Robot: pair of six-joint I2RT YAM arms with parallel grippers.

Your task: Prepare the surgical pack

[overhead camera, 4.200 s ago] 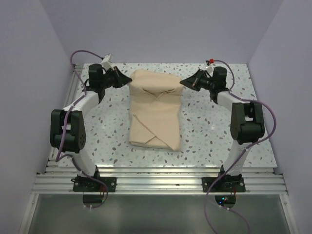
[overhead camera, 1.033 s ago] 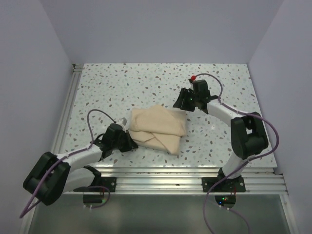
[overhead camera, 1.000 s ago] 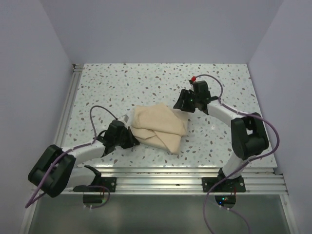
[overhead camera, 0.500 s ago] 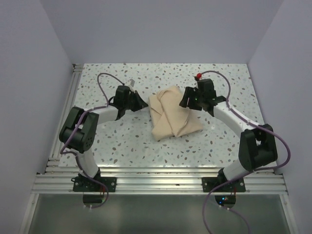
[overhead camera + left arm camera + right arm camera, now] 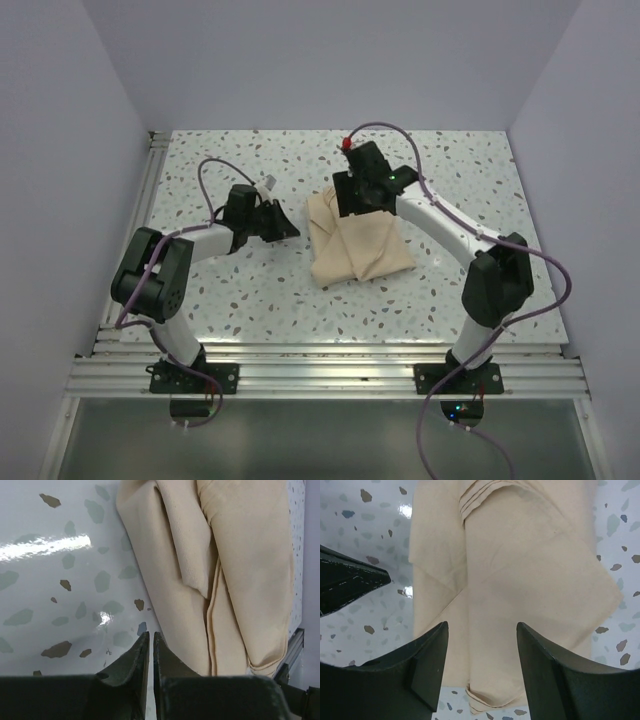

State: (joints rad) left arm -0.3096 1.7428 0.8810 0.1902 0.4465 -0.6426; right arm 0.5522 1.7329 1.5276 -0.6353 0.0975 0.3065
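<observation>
Speckled white surface fills the middle of the top view, with both my arms reaching onto it from the bottom edge. The beige wrap sheet lies just right of centre in that view, folded into a closed, roughly oblong bundle. Its long side runs up and down the frame, slightly tilted. It lies flat on the surface with overlapping flaps on top. A diagonal fold crosses it, and the right wrist view shows a stack of layered edges near the top of the frame. The folds cover whatever is inside, so I cannot tell the contents.

My right arm comes in from the lower right and bends over the bundle's upper end. My right pincer is part open, its two fingers over the bundle with cloth showing between them. I cannot tell whether the tips touch the cloth. It is gripping nothing.

My left arm lies low at centre left of the top view, pointing right. My left pincer is narrowed to a thin slit with nothing between the fingers. Its tips are over bare surface just beside the bundle's left edge, apart from the cloth. In the right wrist view its dark tip pokes in at the left edge of the frame.
</observation>
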